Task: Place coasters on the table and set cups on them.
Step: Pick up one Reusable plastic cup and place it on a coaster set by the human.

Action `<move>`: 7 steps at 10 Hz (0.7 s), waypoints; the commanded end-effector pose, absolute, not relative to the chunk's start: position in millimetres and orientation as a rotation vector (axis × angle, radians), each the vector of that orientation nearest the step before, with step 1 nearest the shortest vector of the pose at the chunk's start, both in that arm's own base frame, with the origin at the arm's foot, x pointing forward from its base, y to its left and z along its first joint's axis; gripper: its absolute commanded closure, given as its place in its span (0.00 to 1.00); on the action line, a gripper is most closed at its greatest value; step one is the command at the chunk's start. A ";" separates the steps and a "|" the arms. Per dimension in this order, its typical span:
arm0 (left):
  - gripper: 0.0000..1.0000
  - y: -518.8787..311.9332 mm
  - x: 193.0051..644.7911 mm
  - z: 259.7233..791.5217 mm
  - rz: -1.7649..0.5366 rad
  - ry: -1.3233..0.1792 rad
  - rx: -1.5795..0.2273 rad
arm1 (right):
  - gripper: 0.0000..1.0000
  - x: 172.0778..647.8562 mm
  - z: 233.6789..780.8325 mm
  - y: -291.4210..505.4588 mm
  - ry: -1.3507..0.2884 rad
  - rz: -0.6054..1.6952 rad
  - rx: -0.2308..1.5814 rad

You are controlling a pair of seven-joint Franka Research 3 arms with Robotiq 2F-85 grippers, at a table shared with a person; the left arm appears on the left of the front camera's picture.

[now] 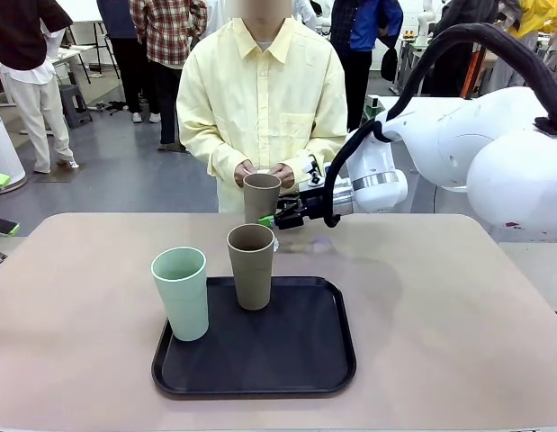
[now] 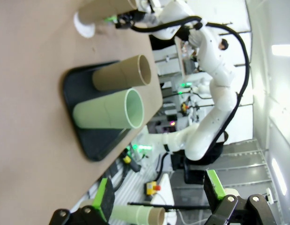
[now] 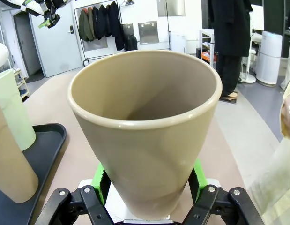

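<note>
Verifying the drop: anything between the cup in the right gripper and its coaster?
Nothing visible. The right gripper is shut on the taupe cup, and the white coaster lies right at the cup's base. The person's hands are behind the cup, not under it.

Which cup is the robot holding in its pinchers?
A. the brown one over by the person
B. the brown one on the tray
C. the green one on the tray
A: the right gripper is shut on the brown cup near the person, while the green cup and the other brown cup stand free on the black tray.
</note>
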State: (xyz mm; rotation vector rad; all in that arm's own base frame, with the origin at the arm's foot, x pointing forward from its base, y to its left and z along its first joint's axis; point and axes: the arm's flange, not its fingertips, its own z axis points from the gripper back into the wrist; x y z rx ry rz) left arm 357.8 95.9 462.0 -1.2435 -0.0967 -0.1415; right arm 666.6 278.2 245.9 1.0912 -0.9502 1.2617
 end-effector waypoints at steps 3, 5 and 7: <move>0.00 96.9 358.1 463.3 -0.151 -0.107 -1.250 | 0.19 672.3 242.0 286.6 -0.925 1.262 1.102; 0.00 96.9 358.1 463.3 -0.151 -0.107 -1.250 | 0.19 664.5 246.5 289.3 -0.925 1.282 1.099; 0.00 96.9 358.1 463.3 -0.151 -0.107 -1.250 | 0.19 658.6 249.9 289.6 -0.932 1.293 1.098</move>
